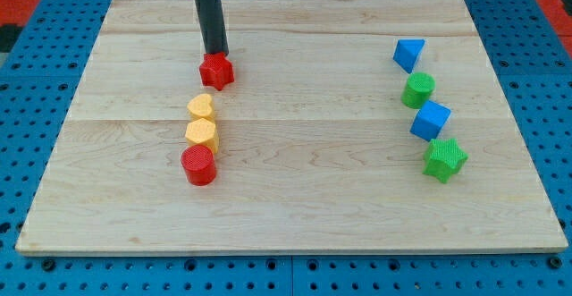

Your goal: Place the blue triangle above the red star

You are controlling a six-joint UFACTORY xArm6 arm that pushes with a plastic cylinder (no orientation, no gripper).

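Observation:
The blue triangle [408, 54] lies at the view's upper right on the wooden board [295, 198]. The red star [216, 71] lies at the upper left of the board, far to the left of the triangle. My tip [215, 54] stands just above the red star, touching or almost touching its top edge. The dark rod rises from there out of the view's top.
Below the red star lie a yellow heart [201, 108], a yellow hexagon [202, 134] and a red cylinder [198, 164] in a column. Below the blue triangle lie a green cylinder [417, 89], a blue cube [431, 120] and a green star [444, 159].

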